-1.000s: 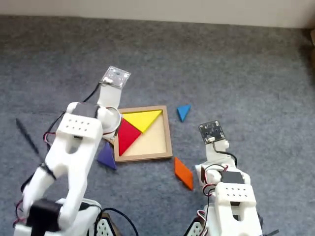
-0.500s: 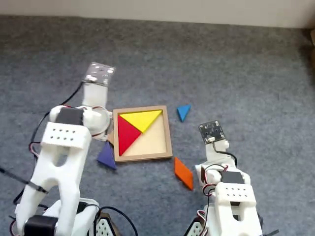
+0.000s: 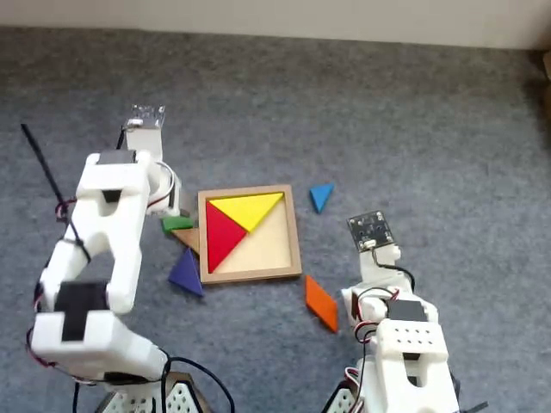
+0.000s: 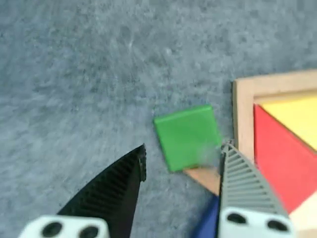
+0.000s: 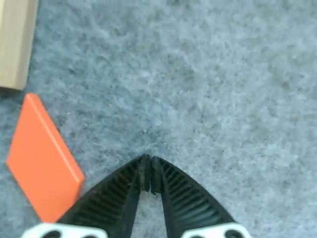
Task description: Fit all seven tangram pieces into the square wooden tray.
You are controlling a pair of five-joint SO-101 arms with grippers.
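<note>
The square wooden tray holds a yellow triangle and a red triangle. Left of it lie a green square, a tan triangle and a dark blue triangle. My left gripper hangs open above the green square, beside the tray's edge. A small blue triangle lies to the right of the tray, an orange parallelogram in front of it. My right gripper is shut and holds nothing, beside the orange parallelogram.
Grey carpet covers the table all around. The left arm stands over the area left of the tray, and the right arm rests at the front right. A tray corner shows in the right wrist view.
The left arm has swung left from over the tray's left edge, uncovering the green square and tan triangle. The right arm has kept still.
</note>
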